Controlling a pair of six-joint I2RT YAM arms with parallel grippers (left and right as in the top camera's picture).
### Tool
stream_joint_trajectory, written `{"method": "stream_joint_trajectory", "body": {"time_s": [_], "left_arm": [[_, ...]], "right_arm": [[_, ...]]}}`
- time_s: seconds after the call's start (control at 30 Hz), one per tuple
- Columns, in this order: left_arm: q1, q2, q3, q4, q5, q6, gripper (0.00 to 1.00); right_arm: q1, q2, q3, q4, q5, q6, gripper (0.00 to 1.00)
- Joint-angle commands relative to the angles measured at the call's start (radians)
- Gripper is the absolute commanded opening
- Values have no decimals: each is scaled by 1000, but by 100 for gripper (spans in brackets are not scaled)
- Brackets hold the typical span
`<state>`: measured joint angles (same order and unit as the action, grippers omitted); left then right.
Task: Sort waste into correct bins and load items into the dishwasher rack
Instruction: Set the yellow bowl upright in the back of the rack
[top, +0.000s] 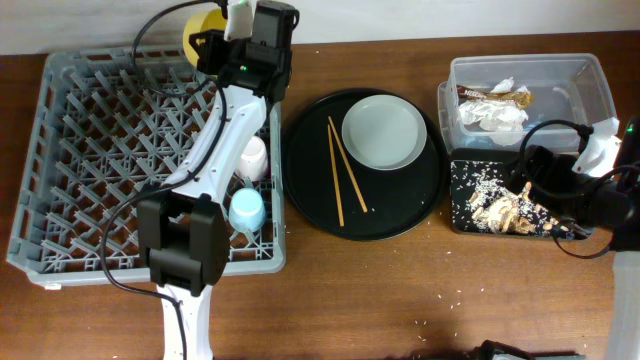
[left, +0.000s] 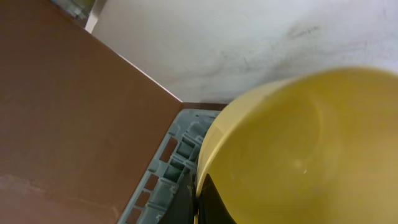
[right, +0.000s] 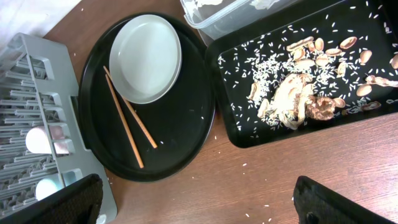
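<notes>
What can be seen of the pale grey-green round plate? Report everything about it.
The pale grey-green round plate is shallow, with a smooth matte surface like ceramic or melamine and a low raised rim. It is empty and looks clean. It sits upright and flat, off-centre on the large round black tray. The pair of wooden chopsticks lies close beside its edge; whether they touch cannot be told. Nothing else touches it.

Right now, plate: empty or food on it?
Empty. The plate shows only a bare grey-green inside in the overhead and right wrist views.
</notes>
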<state>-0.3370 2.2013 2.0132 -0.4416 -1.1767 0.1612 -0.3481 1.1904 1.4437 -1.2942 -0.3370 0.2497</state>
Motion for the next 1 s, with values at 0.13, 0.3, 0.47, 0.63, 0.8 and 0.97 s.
{"method": "stream_joint_trajectory", "body": {"time_s": [0.13, 0.3, 0.47, 0.63, 0.8, 0.97], "left_arm": [[5, 9, -111, 91, 20, 24, 0], [5, 10, -166, 173, 21, 24, 0], [5, 17, -182, 173, 32, 24, 0], [4, 60, -182, 172, 31, 24, 0], [3, 91, -182, 174, 27, 24, 0], [-6, 91, -182, 218, -22, 70, 0]], "right_arm": [[-7, 1, 6, 0, 10, -10, 98], [-7, 1, 6, 0, 10, -10, 98], [-7, 1, 6, 0, 10, -10, 99], [-7, 1, 6, 0, 10, -10, 98], [-7, 1, 6, 0, 10, -10, 98], [-7, 1, 6, 0, 10, -10, 98]]}}
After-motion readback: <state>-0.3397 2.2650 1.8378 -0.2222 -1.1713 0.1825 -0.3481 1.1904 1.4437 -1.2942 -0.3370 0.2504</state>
